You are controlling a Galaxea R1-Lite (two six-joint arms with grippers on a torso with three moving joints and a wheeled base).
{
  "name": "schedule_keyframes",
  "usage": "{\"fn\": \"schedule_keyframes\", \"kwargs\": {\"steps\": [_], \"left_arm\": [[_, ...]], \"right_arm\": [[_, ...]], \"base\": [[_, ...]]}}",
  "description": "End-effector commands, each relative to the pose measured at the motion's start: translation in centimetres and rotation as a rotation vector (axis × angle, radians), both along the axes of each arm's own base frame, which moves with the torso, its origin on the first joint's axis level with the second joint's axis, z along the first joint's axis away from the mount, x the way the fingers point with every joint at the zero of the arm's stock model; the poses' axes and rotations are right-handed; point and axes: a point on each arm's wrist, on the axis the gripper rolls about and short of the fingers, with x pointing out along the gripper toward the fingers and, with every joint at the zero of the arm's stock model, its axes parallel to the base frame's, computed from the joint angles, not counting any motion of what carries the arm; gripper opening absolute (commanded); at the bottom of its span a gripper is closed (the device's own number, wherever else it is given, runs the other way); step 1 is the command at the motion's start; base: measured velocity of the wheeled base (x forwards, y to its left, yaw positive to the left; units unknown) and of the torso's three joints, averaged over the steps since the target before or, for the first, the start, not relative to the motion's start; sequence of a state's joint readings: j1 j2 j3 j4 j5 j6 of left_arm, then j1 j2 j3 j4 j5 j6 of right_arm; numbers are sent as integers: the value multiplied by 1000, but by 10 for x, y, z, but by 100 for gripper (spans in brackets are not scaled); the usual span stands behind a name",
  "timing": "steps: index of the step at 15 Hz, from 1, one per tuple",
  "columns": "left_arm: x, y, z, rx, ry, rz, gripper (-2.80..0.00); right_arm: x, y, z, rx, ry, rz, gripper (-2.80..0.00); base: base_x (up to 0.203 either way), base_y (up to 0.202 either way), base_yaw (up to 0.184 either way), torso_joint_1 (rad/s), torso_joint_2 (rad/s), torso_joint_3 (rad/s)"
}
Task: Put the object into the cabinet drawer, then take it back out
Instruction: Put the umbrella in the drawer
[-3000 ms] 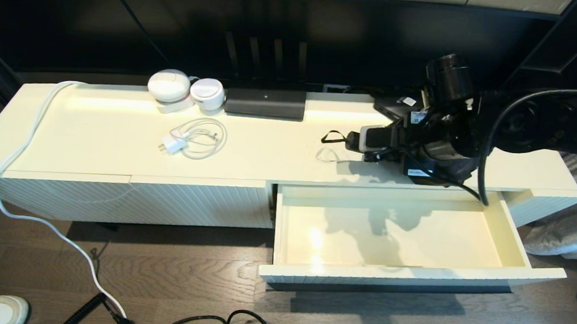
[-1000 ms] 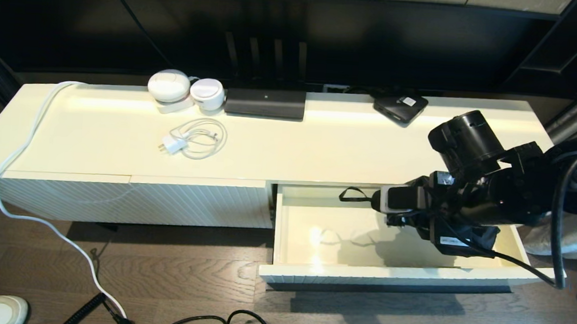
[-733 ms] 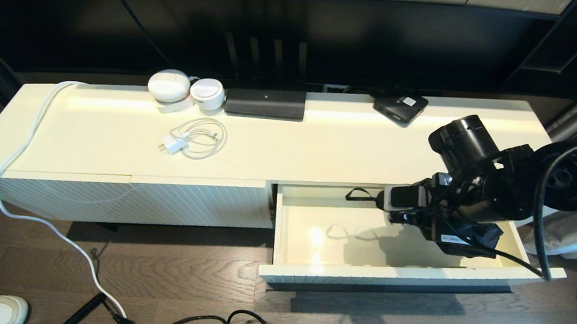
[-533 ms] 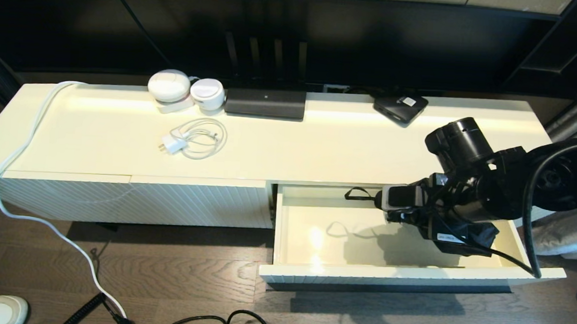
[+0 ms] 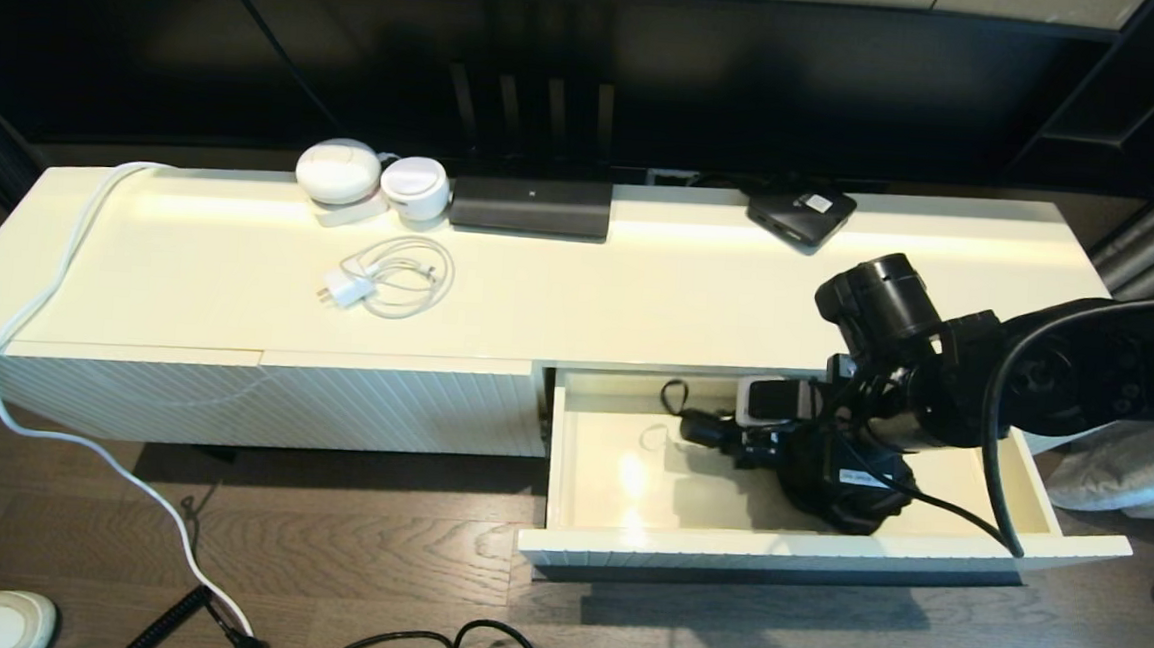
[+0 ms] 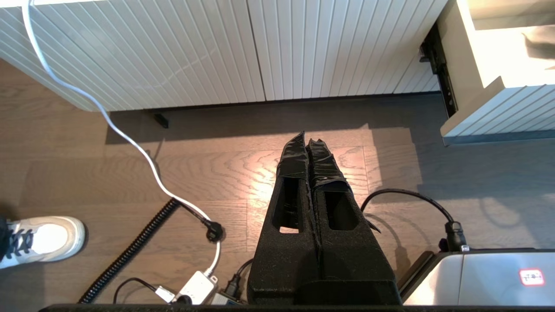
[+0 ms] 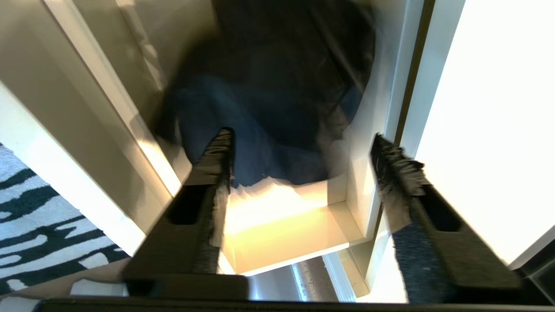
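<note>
The cream drawer (image 5: pixel 823 556) stands pulled out at the cabinet's right end. The black folding umbrella (image 5: pixel 709 431) is inside it, handle and wrist loop pointing toward the left. My right gripper (image 5: pixel 766 426) hangs low in the drawer over the umbrella's bunched fabric. In the right wrist view this gripper (image 7: pixel 301 138) is open, its fingers (image 7: pixel 219 151) wide apart, and the dark umbrella (image 7: pixel 269 104) is dropping just beyond them to the drawer floor (image 7: pixel 277 225). My left gripper (image 6: pixel 307 141) is shut and empty, parked over the wooden floor, outside the head view.
On the cabinet top sit a flat black box with a white label (image 5: pixel 800 215), a black router box (image 5: pixel 530 206), two white round devices (image 5: pixel 346 175) and a coiled white charger (image 5: pixel 384 280). A white cord (image 5: pixel 48 292) trails to the floor. The fluted panel (image 5: pixel 262 395) lies left of the drawer.
My right arm carried the umbrella from the cabinet top down into the drawer. In the last half second it sank lower and shifted left; the gripper opened and the umbrella is now dropping to the drawer floor.
</note>
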State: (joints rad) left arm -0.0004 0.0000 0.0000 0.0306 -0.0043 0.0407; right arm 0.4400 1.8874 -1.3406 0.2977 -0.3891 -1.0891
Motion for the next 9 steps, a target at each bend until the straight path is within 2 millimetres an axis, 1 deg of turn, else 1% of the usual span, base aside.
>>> {"fn": "schedule_keyframes", "kwargs": {"steps": [1,3,5,7,9], "left_arm": [[0,0,0,1,-1,0,-280],[0,0,0,1,-1,0,-280],[0,0,0,1,0,0,-280],[0,0,0,1,-1,-1,-280],[0,0,0,1,-1,0,-280]], "right_arm": [[1,1,-4,-10,12,2,0],[1,1,-3,1,-1,2,0],[-3,2,8,33,-20,34,0],[-12,1,28,70,-74,56,0],[-29,-1,47,104,-106,94,0]], "base": [[0,0,0,0,0,0],[0,0,0,0,0,0],[0,0,0,0,0,0],[0,0,0,0,0,0],[0,0,0,0,0,0]]}}
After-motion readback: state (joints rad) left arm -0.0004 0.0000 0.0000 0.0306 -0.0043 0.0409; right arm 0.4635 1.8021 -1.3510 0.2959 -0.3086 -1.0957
